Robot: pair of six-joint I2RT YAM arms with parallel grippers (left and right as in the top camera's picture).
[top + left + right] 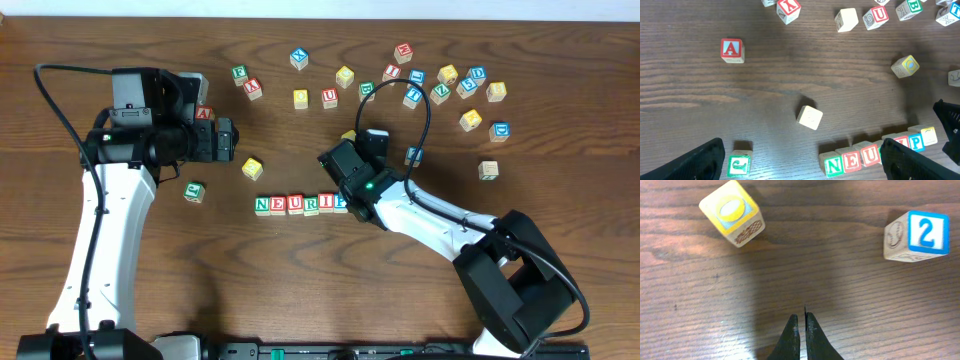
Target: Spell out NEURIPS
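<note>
Currently the row [300, 204] lies in the near middle of the bench [300, 290], with its long axis running left to right across the robot's front. From overhead it reads N, E, U, R, I, P, the cubes touching side to side. The N cube [262, 205] is at the robot's left end and the P cube [915, 143] at the right end.

In the left wrist view a yellow-edged cube [929, 135] sits against the outer side of the P cube. Its letter cannot be read, and in the overhead view the right arm covers that spot. It is probably the S. If so, the word is complete; confirm this before any further cube is fetched.

The right end effector [802, 312] is clenched, fingertips together, with nothing between them. It is just beside the P end of the row and points away from it, toward the far side of the bench. Ahead of it lie two loose cubes: an oval-marked yellow cube [731, 212] to its left and a blue "2" cube [916, 236] to its right. Neither belongs to the word. The row therefore lies behind the fingers, on the robot's side.

The left end effector [802, 150] is released, jaws wide apart and empty. It hangs beyond the N end, farther from the robot than the row and well apart from the P end.

The right arm is the nearer one for any work at the P end. Any move it makes should probably go up or away from the robot, because its body overhangs the last cubes and sideways travel could push them out of line.
</note>
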